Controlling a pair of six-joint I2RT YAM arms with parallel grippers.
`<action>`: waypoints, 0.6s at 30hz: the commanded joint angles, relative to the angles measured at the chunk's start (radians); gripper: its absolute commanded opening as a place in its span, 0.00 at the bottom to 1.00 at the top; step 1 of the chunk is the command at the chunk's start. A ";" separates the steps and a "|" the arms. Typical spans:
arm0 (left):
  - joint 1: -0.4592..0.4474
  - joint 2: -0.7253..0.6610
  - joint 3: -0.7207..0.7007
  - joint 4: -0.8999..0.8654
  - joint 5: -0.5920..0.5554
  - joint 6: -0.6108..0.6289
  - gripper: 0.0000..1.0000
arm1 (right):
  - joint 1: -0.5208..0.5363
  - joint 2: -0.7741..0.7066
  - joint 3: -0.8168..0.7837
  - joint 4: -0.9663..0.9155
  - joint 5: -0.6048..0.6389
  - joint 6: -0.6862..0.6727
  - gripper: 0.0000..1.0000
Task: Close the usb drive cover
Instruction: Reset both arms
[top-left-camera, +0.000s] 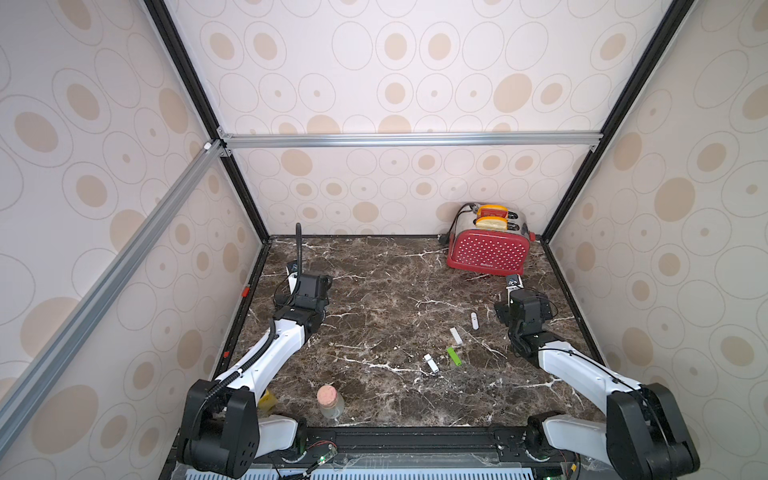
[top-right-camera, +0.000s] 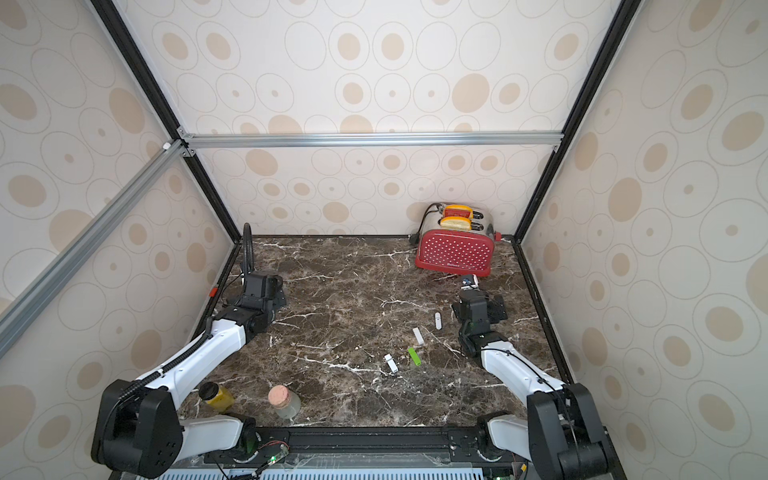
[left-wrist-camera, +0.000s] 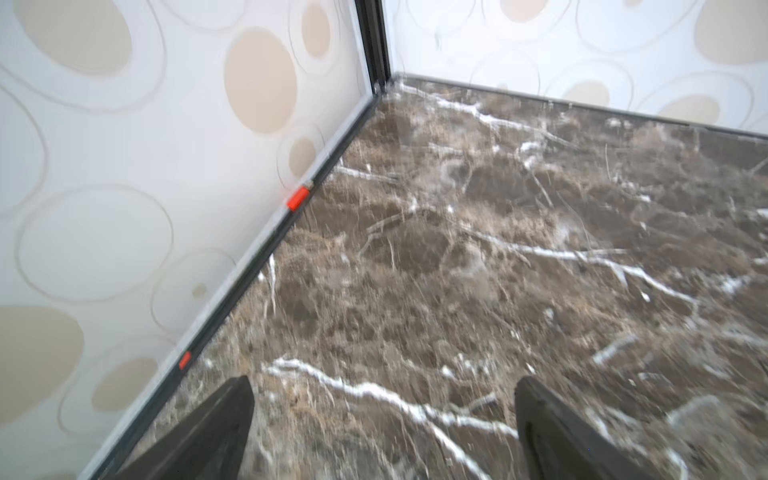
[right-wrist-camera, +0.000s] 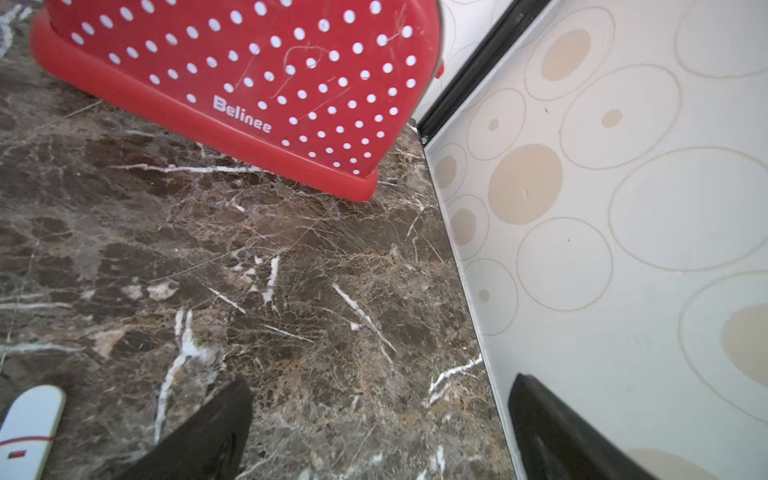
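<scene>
On the brown marble table (top-left-camera: 374, 299), the right gripper (right-wrist-camera: 382, 382) has its jaws spread wide with nothing between them. The rounded white usb drive (right-wrist-camera: 29, 428) lies flat just outside one jaw, and a red toaster (right-wrist-camera: 249, 75) stands ahead. The left gripper (left-wrist-camera: 384, 380) is also spread wide and holds nothing, well apart from the drive.

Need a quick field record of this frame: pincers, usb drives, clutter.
left pincer: open, empty, near left wall
right pincer: open, empty, in front of toaster
drives on table: rounded white drive, middle white drive, green drive, front white drive; all loose, none touched
cover states: too small to tell
clutter: corked jar, yellow jar, front left
</scene>
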 joint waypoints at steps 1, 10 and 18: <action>0.044 -0.001 -0.083 0.233 -0.038 0.134 0.99 | -0.011 0.031 -0.040 0.192 -0.083 -0.038 1.00; 0.101 0.080 -0.237 0.585 -0.002 0.300 0.99 | -0.041 0.155 -0.097 0.396 -0.164 -0.029 1.00; 0.186 0.193 -0.273 0.733 0.105 0.248 0.99 | -0.125 0.234 -0.131 0.552 -0.180 0.010 1.00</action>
